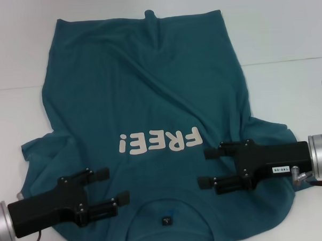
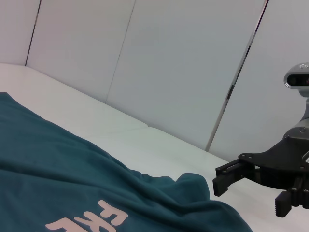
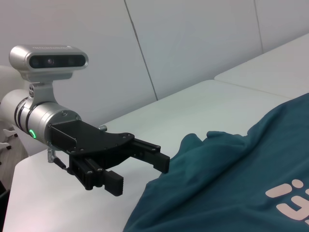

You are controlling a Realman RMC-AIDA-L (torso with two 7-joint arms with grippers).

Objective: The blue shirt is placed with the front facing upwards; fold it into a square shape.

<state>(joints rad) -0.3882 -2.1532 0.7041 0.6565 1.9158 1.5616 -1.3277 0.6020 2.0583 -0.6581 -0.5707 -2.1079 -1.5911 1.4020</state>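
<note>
The blue shirt [image 1: 149, 89] lies spread face up on the white table [image 1: 288, 93], its cream "FREE!" lettering [image 1: 159, 141] upside down to me. Its collar and small dark neck label [image 1: 166, 221] are at the near edge. My left gripper [image 1: 113, 185] hovers open over the shirt's near left shoulder area, nothing between its fingers. My right gripper [image 1: 204, 168] is open over the near right shoulder area, pointing toward the lettering. The left wrist view shows the shirt [image 2: 58, 179] and the right gripper [image 2: 248, 195]. The right wrist view shows the shirt [image 3: 231, 183] and the left gripper [image 3: 140, 175].
The hem at the far side has a small raised fold [image 1: 151, 15]. Bare table surrounds the shirt, with a seam line [image 1: 286, 60] running across on the right. Grey wall panels [image 2: 183, 63] stand behind the table.
</note>
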